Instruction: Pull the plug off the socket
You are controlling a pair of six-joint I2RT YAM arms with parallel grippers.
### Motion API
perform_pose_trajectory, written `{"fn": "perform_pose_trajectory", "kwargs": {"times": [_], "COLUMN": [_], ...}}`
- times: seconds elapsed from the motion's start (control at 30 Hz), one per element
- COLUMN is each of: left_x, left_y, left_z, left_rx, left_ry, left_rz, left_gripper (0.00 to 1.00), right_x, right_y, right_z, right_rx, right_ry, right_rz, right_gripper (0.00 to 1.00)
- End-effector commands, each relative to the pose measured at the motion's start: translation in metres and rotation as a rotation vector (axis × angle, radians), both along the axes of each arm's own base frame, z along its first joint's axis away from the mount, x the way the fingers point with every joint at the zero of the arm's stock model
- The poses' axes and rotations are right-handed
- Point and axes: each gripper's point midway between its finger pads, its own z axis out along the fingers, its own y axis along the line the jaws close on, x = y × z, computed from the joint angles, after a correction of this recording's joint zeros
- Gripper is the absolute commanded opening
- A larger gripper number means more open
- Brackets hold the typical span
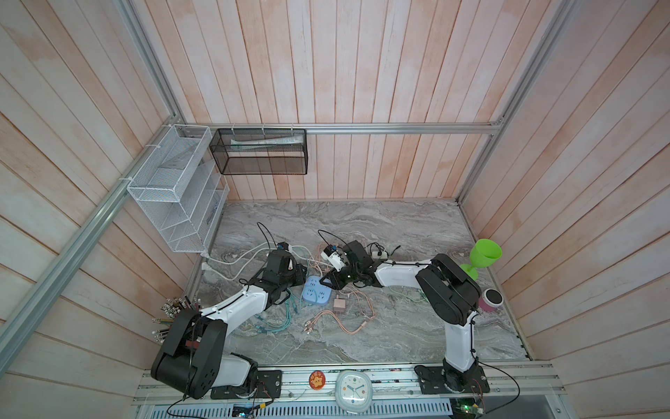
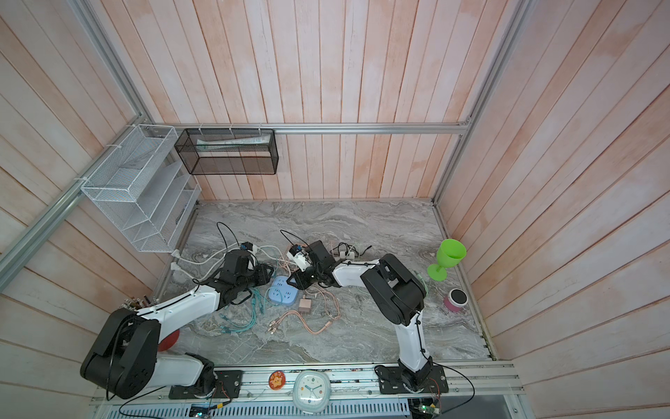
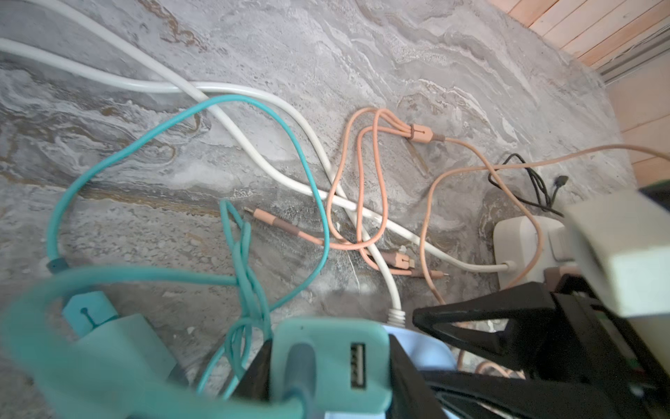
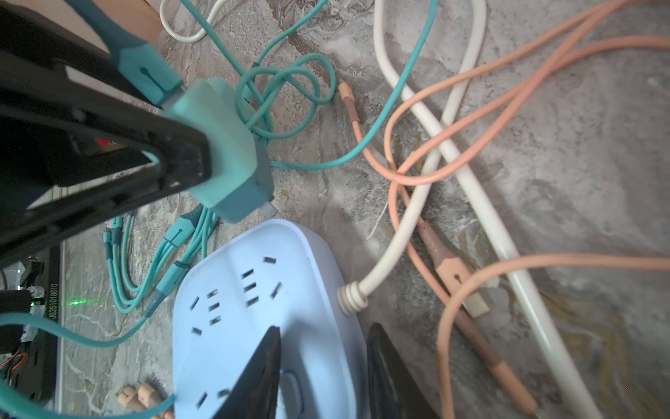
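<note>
Firmly, left pincer point(image 3: 330, 341) clamps the teal plug point(image 4: 232, 159).

The left arm point(image 1: 235, 308) and right arm point(image 1: 397, 277) wear glossy white link shells between matte black joint housings, with black cables point(image 1: 472, 337) clipped alongside, black bolted base plates point(image 1: 429, 381), and black wedge-shaped fingers point(image 4: 253, 377) on the right gripper point(image 4: 325, 326).

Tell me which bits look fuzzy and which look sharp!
Left wrist view: the teal cable nearest the lens is a fuzzy smear, the table behind it sharp. Right wrist view: the right gripper is soft-edged, the socket crisp. In both top views: evenly lit, nothing fuzzy, but the walls splay outward from the wide lens.
</note>
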Motion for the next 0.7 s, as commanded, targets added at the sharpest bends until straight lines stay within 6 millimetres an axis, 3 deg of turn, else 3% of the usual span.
{"fn": "perform_pose_trajectory", "kwargs": {"times": [0.0,0.37,0.53,0.67], "left_x": [0.001,0.019,0.028,0.028], "left_y": [-0.006,0.027,0.022,0.023], "left_z": [-0.001,0.001,-0.007,-0.015], "left_rx": [-0.038,-0.098,-0.081,-0.063], "left_ry": [0.046,0.066,0.09,0.102], "left_rz": [-0.025,0.058,0.016,0.007], "left_gripper": [0.34,0.34,0.36,0.46], "right_x": [-0.031,-0.009,-0.002,0.002], "right_y": [-0.044,-0.032,-0.028,-0.033], "right_z": [-0.064,-0.012,0.03,0.064], "right_rx": [-0.266,-0.214,-0.132,-0.081], "right_ry": [0.154,0.073,-0.004,-0.076], "right_rz": [-0.042,-0.082,-0.109,-0.155], "right_gripper": [0.39,0.4,0.43,0.46]}}
